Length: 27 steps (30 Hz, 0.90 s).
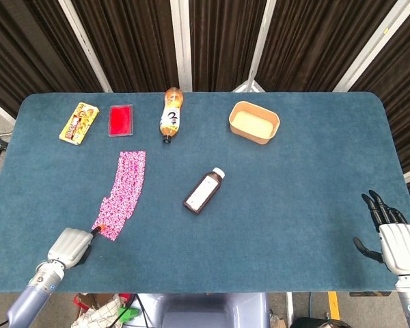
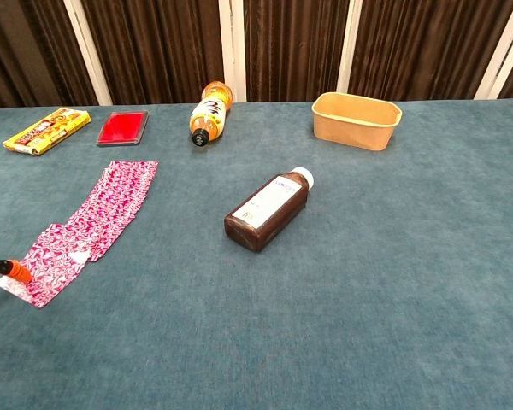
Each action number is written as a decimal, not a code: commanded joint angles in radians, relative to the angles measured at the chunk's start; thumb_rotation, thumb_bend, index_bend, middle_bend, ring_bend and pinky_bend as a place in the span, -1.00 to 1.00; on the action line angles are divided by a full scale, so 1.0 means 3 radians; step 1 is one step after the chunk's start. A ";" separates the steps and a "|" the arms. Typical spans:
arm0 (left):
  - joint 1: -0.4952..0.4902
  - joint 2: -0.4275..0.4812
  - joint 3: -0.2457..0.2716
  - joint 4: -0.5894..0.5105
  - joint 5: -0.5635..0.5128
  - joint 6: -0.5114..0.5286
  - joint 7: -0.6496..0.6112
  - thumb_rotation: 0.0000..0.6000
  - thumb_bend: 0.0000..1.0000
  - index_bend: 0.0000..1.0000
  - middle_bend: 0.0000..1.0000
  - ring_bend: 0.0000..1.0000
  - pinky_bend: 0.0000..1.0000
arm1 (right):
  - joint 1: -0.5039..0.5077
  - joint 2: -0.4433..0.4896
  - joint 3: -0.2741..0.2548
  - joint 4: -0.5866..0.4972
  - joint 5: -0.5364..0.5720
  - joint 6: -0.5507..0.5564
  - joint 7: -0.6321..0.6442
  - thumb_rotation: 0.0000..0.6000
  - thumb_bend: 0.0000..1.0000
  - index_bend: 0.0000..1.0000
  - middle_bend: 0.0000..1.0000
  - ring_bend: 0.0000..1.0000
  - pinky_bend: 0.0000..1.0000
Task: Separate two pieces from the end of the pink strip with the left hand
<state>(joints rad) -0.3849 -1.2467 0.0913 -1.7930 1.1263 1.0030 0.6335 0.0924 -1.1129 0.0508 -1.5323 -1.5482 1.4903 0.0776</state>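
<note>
Left hand (image 1: pixel 70 247) fingertip pinning near end of pink strip (image 1: pixel 124 190) for separating, fingers curled; right hand (image 1: pixel 391 236) fingers spread, idle

In the chest view the left hand (image 2: pixel 8 270) is almost wholly cut off by the left edge; only 1 orange-tipped finger shows, at the near end of the pink strip (image 2: pixel 90 225). From the head view, whether that hand actually pinches the strip cannot be told. The right hand (image 1: pixel 393 239) appears in the head view only, its wrist cut by the bottom edge. Labels on the brown bottle (image 2: pixel 268 208) and yellow packet (image 1: pixel 78 123) are too small to read.
</note>
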 commanded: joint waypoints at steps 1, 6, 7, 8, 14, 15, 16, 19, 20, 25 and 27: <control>-0.0002 0.0030 0.0036 -0.0047 -0.0010 0.0006 0.0025 1.00 0.73 -0.69 0.75 0.51 0.35 | 0.0001 0.0001 0.0000 0.0000 0.0000 -0.0003 0.0002 1.00 -0.40 -1.00 -0.90 -0.60 -0.52; 0.0017 0.0107 0.0136 -0.0199 -0.0069 0.0054 0.0141 1.00 0.73 -0.69 0.75 0.51 0.35 | 0.0001 0.0008 0.0003 -0.0003 0.0003 -0.0002 0.0020 1.00 -0.40 -1.00 -0.90 -0.60 -0.52; 0.0032 0.0133 0.0170 -0.0255 -0.0080 0.0090 0.0188 1.00 0.73 -0.69 0.76 0.51 0.35 | 0.0000 0.0012 0.0004 -0.0003 0.0003 0.0000 0.0029 1.00 -0.40 -1.00 -0.90 -0.60 -0.52; 0.0042 0.0143 0.0187 -0.0283 -0.0086 0.0116 0.0214 1.00 0.73 -0.69 0.76 0.51 0.35 | -0.0002 0.0013 0.0005 -0.0002 0.0003 0.0003 0.0034 1.00 -0.40 -1.00 -0.90 -0.60 -0.52; 0.0073 0.0182 0.0291 -0.0405 -0.0095 0.0182 0.0314 1.00 0.74 -0.69 0.76 0.51 0.35 | -0.0012 0.0021 0.0004 0.0000 -0.0001 0.0020 0.0059 1.00 -0.40 -1.00 -0.90 -0.60 -0.52; 0.0072 0.0190 0.0308 -0.0425 -0.0106 0.0180 0.0332 1.00 0.74 -0.69 0.76 0.51 0.35 | -0.0017 0.0021 0.0001 0.0000 -0.0003 0.0026 0.0062 1.00 -0.40 -1.00 -0.90 -0.60 -0.52; 0.0069 0.0199 0.0323 -0.0444 -0.0119 0.0177 0.0355 1.00 0.74 -0.69 0.76 0.51 0.35 | -0.0020 0.0023 0.0001 0.0001 -0.0004 0.0031 0.0065 1.00 -0.40 -1.00 -0.90 -0.60 -0.52; 0.0067 0.0212 0.0356 -0.0499 -0.0140 0.0198 0.0412 1.00 0.74 -0.69 0.76 0.52 0.36 | -0.0024 0.0026 0.0005 0.0004 -0.0002 0.0040 0.0077 1.00 -0.40 -1.00 -0.90 -0.60 -0.52; 0.0070 0.0216 0.0364 -0.0511 -0.0140 0.0208 0.0421 1.00 0.74 -0.69 0.76 0.52 0.36 | -0.0024 0.0026 0.0006 0.0005 -0.0001 0.0041 0.0080 1.00 -0.40 -1.00 -0.90 -0.60 -0.52; 0.0094 0.0242 0.0415 -0.0590 -0.0117 0.0287 0.0488 1.00 0.74 -0.69 0.76 0.52 0.36 | -0.0025 0.0029 0.0012 0.0009 0.0002 0.0046 0.0096 1.00 -0.40 -1.00 -0.90 -0.60 -0.52; 0.0102 0.0255 0.0433 -0.0628 -0.0103 0.0314 0.0505 1.00 0.74 -0.69 0.76 0.52 0.36 | -0.0023 0.0029 0.0014 0.0013 0.0006 0.0039 0.0106 1.00 -0.40 -1.00 -0.90 -0.60 -0.52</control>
<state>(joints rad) -0.3559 -1.1726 0.2184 -1.9773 1.0929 1.0943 0.7828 0.0855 -1.1040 0.0548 -1.5284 -1.5463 1.5017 0.1095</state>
